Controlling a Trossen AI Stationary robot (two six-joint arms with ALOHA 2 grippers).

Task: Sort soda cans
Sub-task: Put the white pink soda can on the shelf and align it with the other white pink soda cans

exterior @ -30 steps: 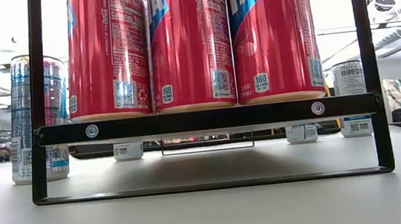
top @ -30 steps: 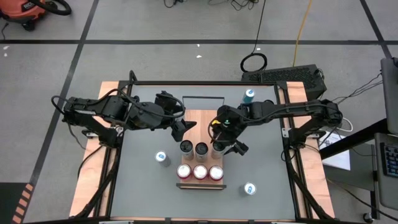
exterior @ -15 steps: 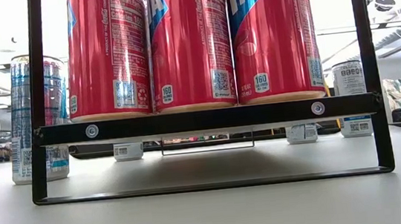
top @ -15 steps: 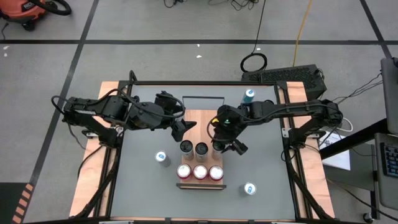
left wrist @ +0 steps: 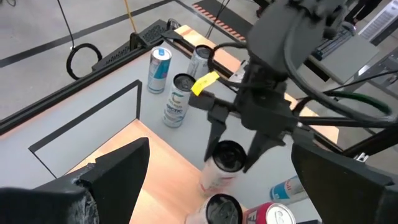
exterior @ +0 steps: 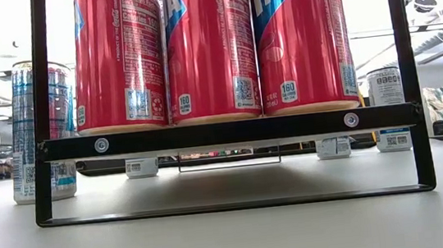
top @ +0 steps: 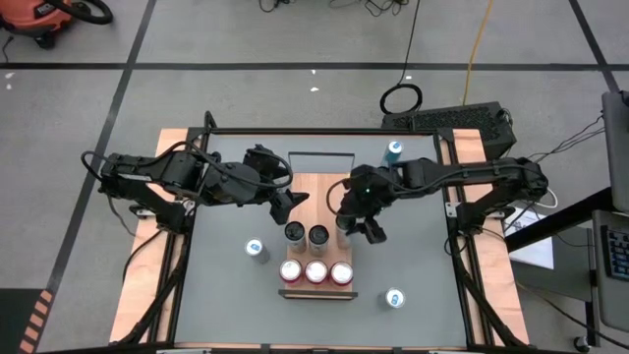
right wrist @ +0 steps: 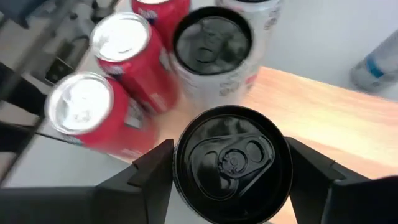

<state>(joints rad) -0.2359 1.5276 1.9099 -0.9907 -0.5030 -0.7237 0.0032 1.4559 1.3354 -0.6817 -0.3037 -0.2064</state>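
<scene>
Soda cans stand in rows on a raised tray (top: 310,186) at the middle of the worktop (top: 423,265): nearest the low camera, at the tray's 6 o'clock edge, three red cans (top: 315,272) sit side by side, and behind them a second row of dark-topped silver cans (top: 307,234) is filling. The right gripper (top: 356,222) holds the third of these, a silver can (right wrist: 231,162), its fingers (right wrist: 149,171) closed against the can's sides; compared with a second ago it has drawn a little toward 12 o'clock and the can now shows less clearly under the wrist from above, so I judge the placing beside the other two is at its last stage, or being adjusted, not finished. The left gripper (top: 283,204) waits at about 10 o'clock of the tray, fingers (left wrist: 118,168) spread wide and empty, unchanged. Slim blue cans stand loose on the worktop at 7 o'clock (top: 256,250), 4 o'clock (top: 394,298) and far off at 1 o'clock (top: 393,151); more silver cans (left wrist: 176,99) wait near that far corner. Whether the held can's base touches the tray is hidden by the gripper in the high view and by the red cans in the low view, whose tops are cut off. The full count of far silver cans cannot be made out.
</scene>
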